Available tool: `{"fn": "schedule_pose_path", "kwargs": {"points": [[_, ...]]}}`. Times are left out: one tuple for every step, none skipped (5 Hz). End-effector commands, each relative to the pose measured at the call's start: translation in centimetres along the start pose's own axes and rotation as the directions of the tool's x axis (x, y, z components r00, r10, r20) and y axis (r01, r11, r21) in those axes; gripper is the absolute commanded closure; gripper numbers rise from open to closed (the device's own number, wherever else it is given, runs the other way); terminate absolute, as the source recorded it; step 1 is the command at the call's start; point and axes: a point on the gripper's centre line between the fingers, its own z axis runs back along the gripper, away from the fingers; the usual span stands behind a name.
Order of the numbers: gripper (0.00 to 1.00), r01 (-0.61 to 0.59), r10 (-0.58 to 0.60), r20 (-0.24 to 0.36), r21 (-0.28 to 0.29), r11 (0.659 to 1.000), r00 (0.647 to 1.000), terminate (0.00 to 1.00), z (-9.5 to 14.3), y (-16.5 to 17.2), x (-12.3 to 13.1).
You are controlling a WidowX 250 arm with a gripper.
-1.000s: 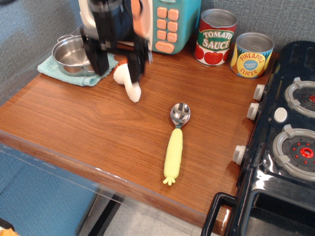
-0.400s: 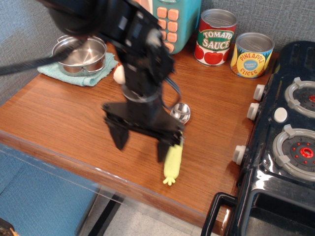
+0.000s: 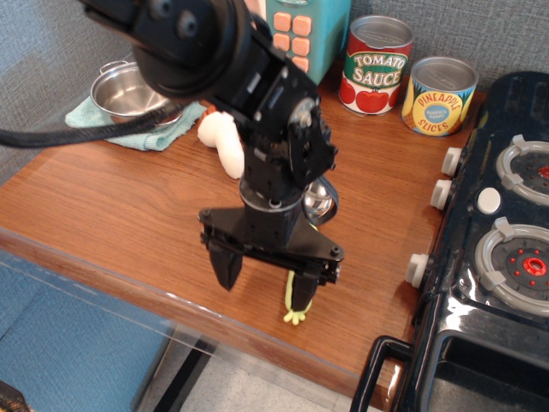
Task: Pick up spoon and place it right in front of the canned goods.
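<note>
The spoon lies on the wooden table, mostly hidden under my arm. Only part of its shiny bowl (image 3: 319, 200) and the lobed end of its pale yellow-green handle (image 3: 293, 312) show. My gripper (image 3: 266, 280) is open. Its left finger (image 3: 227, 266) is over bare wood and its right finger (image 3: 304, 292) is over the handle's near end. I cannot tell whether it touches the spoon. The canned goods stand at the back right: the red-and-white Tomato Sauce can (image 3: 375, 64) and the shorter yellow Pineapple Slices can (image 3: 439, 95).
A white plush mushroom (image 3: 222, 142) lies left of my arm. A steel pot (image 3: 127, 91) sits on a teal cloth (image 3: 111, 130) at back left. A teal toy appliance (image 3: 297, 40) stands behind. A black toy stove (image 3: 506, 257) borders the right. The table's front edge (image 3: 171, 296) is near.
My arm came from the back left, forward and right over the spoon. Since 0.4 s ago it shifted right and nearer, now covering most of the handle. The spoon has not moved.
</note>
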Motion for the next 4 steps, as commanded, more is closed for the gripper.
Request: {"fn": "schedule_pose_path", "kwargs": {"points": [[0.0, -0.025, 0.025, -0.005, 0.046, 0.999, 1.0, 0.0, -2.03, -0.06, 1.2], [0.0, -0.022, 0.022, -0.004, 0.053, 0.998, 1.0, 0.0, -2.58, -0.12, 1.19], [0.0, -0.024, 0.024, -0.004, 0.05, 0.998, 1.0, 0.0, -2.55, -0.2, 1.23], [1.0, -0.029, 0.029, 0.006, 0.054, 0.998, 1.0, 0.0, -2.76, 0.02, 1.47]]}}
